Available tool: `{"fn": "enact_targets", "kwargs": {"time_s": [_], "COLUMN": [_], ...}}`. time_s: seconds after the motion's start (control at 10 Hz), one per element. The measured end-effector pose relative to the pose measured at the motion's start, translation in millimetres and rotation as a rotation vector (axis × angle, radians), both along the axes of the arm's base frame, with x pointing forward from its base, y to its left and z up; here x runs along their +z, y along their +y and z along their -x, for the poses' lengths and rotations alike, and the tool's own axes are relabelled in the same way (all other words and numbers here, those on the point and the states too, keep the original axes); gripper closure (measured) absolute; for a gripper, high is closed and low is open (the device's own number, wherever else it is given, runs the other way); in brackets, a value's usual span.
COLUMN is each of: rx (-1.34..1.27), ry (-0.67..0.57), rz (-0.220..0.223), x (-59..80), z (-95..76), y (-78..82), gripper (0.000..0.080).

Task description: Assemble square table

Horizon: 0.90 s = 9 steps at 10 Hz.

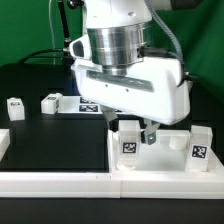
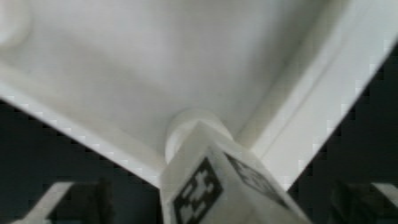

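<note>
Clearly, your pincer [image 1: 141, 129] stands wide open and holds nothing. The white square tabletop [image 1: 165, 158], a rimmed tray, lies near, on the exterior view's right. A short white leg [image 1: 128, 141] with a black-and-white tag stands upright on it, directly beneath the pincer, between the fingers [image 2: 54, 205] and clear of both.

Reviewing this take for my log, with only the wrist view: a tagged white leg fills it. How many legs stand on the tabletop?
Observer: Two. The leg you see stands upright at the tabletop's corner on the exterior view's left.
Operator: And the other?
Observer: A second leg stands at the corner on the exterior view's right.
Operator: Any left over?
Observer: Two loose legs sit on the black table, further left.
</note>
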State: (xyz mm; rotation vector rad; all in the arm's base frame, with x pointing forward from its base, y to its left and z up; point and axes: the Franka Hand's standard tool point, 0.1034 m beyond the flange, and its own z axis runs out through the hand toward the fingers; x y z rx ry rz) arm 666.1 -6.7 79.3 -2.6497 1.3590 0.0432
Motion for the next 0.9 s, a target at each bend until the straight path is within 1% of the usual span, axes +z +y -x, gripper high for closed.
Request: {"fn": "enact_targets", "kwargs": {"time_s": [0.1, 0.4, 0.5, 0.6, 0.7, 0.8, 0.9], "rx": [0.001, 0.234, 0.468, 0.743, 0.770, 0.719, 0.710], "ry": [-0.004, -0.039, -0.061, -0.071, -0.065, -0.063, -0.061], "rz": [0.002, 0.019, 0.060, 0.071, 0.060, 0.064, 0.065], "x": [-0.5, -0.4, 1.4, 2.8, 3.1, 2.6, 2.2], "z": [-0.3, -0.2, -3.4, -10.7, -12.1, -12.8, -12.6], "y": [-0.9, -2.4, -5.2, -2.5, 0.0, -1.2, -1.4], "gripper": [0.0159, 0.0151, 0.0150, 0.0150, 0.0150, 0.0167, 0.0167]}}
